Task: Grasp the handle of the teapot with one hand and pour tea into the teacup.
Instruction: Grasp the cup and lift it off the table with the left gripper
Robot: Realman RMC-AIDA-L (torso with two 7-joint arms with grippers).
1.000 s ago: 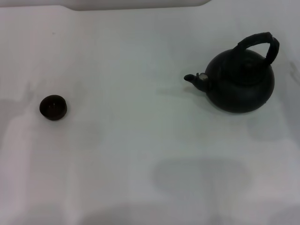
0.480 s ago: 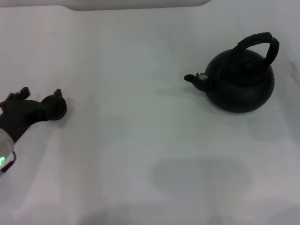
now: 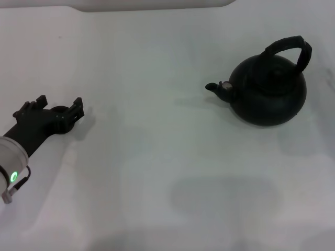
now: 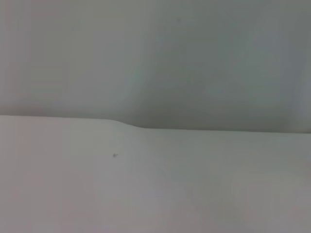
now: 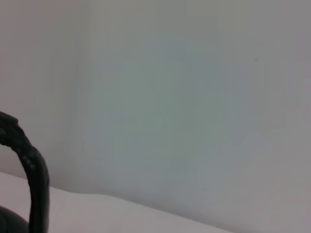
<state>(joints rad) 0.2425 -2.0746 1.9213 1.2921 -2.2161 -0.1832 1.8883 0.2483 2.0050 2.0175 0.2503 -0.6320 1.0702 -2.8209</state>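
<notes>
Altogether one teapot (image 3: pixel 269 93), one handle (image 3: pixel 291 48), one left tool (image 3: pixel 58 109) over teacup (image 3: pixel 63 112)

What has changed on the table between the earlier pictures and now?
The left gripper has come in from the robot's left side and now reaches over the teacup, hiding most of it, fingers apart. It does not hold the cup. The teapot stayed in place, handle untouched.

Bare white table (image 3: pixel 157 172), lab-like test bench.
</notes>
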